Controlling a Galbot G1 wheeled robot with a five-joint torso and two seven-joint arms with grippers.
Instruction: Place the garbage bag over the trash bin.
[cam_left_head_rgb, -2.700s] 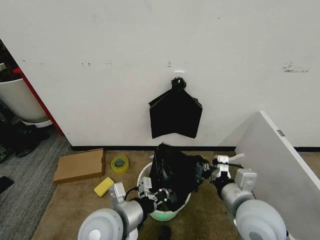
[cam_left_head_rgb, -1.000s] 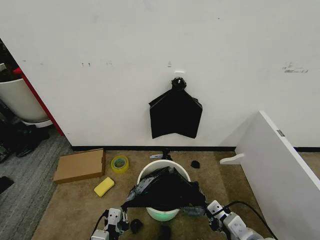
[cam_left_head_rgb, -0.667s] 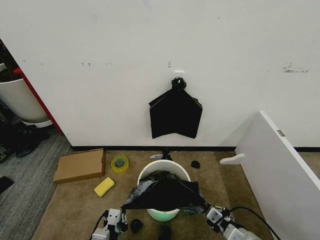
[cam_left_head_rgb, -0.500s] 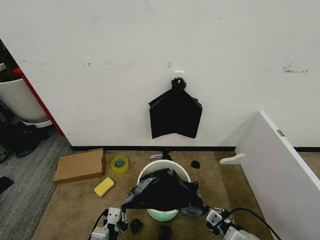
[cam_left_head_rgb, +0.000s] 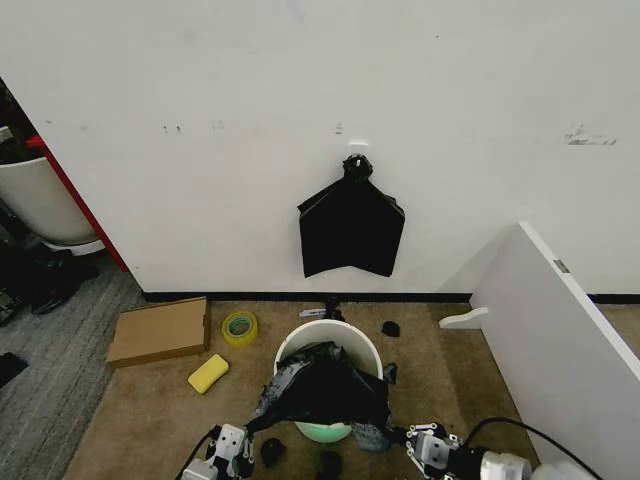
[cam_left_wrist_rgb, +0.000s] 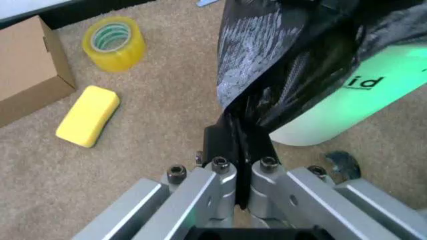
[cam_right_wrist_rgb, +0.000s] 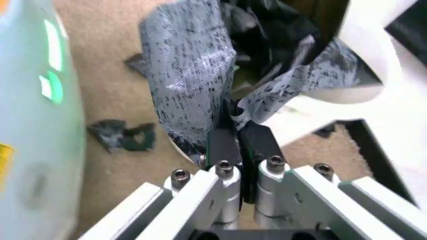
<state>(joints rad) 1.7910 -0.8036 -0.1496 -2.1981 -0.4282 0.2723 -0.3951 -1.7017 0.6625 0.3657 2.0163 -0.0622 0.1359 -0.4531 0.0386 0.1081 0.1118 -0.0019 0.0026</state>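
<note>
Head view: the trash bin (cam_left_head_rgb: 328, 340) stands on carpet near the wall, the garbage bag (cam_left_head_rgb: 322, 388) draped over its near rim, one bag edge pinched by the left gripper (cam_left_wrist_rgb: 237, 150), the other by the right gripper (cam_right_wrist_rgb: 237, 140).

Carpet (cam_left_head_rgb: 150, 400): bin (cam_left_head_rgb: 330, 340), box (cam_left_head_rgb: 158, 331), tape (cam_left_head_rgb: 239, 328), probably sponge (cam_left_head_rgb: 208, 373)

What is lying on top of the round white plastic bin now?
A crinkled black plastic garbage bag is draped over the front of the round white bin; the left claw and right claw each pinch it. Its back rim shows; the inside is mostly covered.
</note>
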